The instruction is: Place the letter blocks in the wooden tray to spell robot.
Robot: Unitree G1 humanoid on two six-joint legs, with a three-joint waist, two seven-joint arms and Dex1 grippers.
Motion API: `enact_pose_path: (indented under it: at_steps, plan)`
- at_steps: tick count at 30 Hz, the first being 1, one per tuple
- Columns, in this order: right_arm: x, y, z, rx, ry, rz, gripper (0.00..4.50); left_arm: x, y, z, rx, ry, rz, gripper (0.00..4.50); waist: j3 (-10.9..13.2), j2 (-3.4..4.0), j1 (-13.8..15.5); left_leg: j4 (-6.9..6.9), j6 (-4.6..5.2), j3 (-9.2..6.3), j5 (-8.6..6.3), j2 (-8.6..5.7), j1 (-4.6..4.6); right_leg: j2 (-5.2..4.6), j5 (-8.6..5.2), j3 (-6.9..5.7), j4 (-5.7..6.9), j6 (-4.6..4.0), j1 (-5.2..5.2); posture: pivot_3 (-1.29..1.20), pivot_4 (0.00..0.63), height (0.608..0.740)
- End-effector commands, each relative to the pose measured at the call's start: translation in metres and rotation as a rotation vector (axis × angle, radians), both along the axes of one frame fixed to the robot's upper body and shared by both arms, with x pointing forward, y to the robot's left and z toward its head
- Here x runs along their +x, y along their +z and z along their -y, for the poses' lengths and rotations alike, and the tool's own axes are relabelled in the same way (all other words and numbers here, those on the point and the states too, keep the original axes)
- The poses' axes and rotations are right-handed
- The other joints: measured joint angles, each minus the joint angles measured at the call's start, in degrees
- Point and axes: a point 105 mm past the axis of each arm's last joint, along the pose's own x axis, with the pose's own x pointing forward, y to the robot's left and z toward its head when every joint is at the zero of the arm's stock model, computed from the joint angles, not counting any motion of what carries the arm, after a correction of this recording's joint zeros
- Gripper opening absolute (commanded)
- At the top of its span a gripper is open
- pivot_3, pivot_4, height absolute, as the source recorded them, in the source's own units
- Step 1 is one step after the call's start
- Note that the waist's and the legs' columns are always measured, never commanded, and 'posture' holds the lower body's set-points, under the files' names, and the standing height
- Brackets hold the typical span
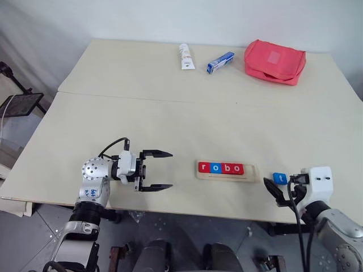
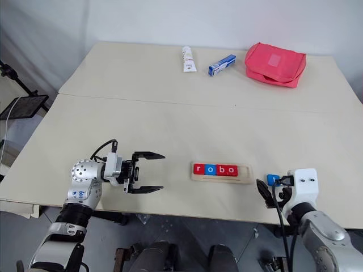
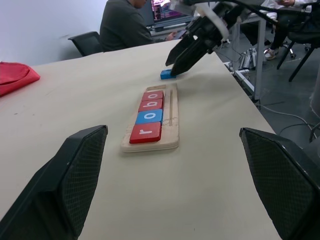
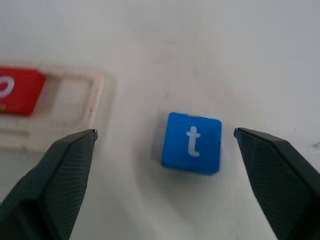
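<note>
**Spelling "robot": four of five tiles seated, one outstanding**

Awaiting its last tile, the wooden tray point(image 1: 227, 172) lies near the front edge of the surface point(image 1: 170, 113).

- Seated in the tray groove, reading from the robot's left: red r point(image 1: 204, 167), blue o point(image 1: 215, 168), red b point(image 1: 226, 168), red o point(image 1: 237, 169). The four touch edge to edge. One slot at the right end of the tray stands empty.
- Outstanding: blue t tile point(image 4: 192, 142). It lies flat on the surface, letter up, just beside the tray's right end and apart from it.
- Right claw point(image 4: 165, 135): spread wide, holding nothing, one finger on each side of the t tile without touching it.
- Left claw point(image 1: 156, 170): wide open, empty, pointing across toward the tray from well to its left.

Judgement: the task is most of the way done. What remains is to grip the t tile and set it into the empty end slot, squared against the second o.
</note>
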Motion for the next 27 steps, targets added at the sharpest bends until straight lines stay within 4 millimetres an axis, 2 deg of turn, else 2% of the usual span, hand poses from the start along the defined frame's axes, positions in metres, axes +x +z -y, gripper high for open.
enact_pose_path:
  at_steps: [1,8,16,22,25,27]
  plan:
    - [-0.005,0.016,-0.006,-0.125,0.242,-0.027,4.48,-0.001,0.007,0.000,-0.020,0.005,0.033,4.50,0.01,-0.04,0.02,0.00,0.02,0.00,-0.01,0.02,0.01,0.02,0.00,0.01,-0.02,0.00,0.03,0.00,0.150,0.740]
    - [0.012,0.025,0.011,-0.320,0.494,-0.122,4.48,-0.001,0.007,0.001,-0.026,0.018,0.037,4.50,0.01,-0.08,-0.20,0.05,0.00,0.07,0.00,0.16,0.02,0.10,0.00,-0.03,-0.17,0.00,0.09,0.00,0.150,0.740]
    - [0.040,0.018,0.039,-0.462,0.663,-0.231,4.48,-0.005,0.006,0.001,-0.033,0.037,0.041,4.50,0.03,-0.10,-0.01,0.08,0.00,0.02,0.00,0.12,-0.02,0.02,0.00,-0.17,-0.20,0.01,0.12,0.00,0.150,0.740]
    - [0.051,0.006,0.042,-0.464,0.749,-0.297,4.48,-0.011,0.005,-0.006,-0.032,0.080,0.043,4.50,0.03,-0.10,-0.09,0.11,0.00,-0.01,0.00,0.14,-0.05,-0.05,0.00,-0.39,-0.20,0.01,0.11,0.00,0.150,0.740]
    - [0.055,0.005,0.040,-0.456,0.764,-0.290,3.90,-0.012,0.005,-0.007,-0.031,0.090,0.043,4.50,0.03,-0.11,-0.08,0.14,0.00,-0.06,0.00,0.14,-0.05,-0.07,0.01,-0.46,-0.21,0.01,0.17,0.00,0.150,0.740]
    - [0.055,0.005,0.039,-0.453,0.772,-0.293,3.27,-0.012,0.005,-0.007,-0.031,0.096,0.043,4.50,0.03,-0.11,-0.08,0.15,0.00,-0.05,0.00,0.13,-0.04,-0.09,0.01,-0.48,-0.21,0.01,0.19,0.00,0.150,0.740]
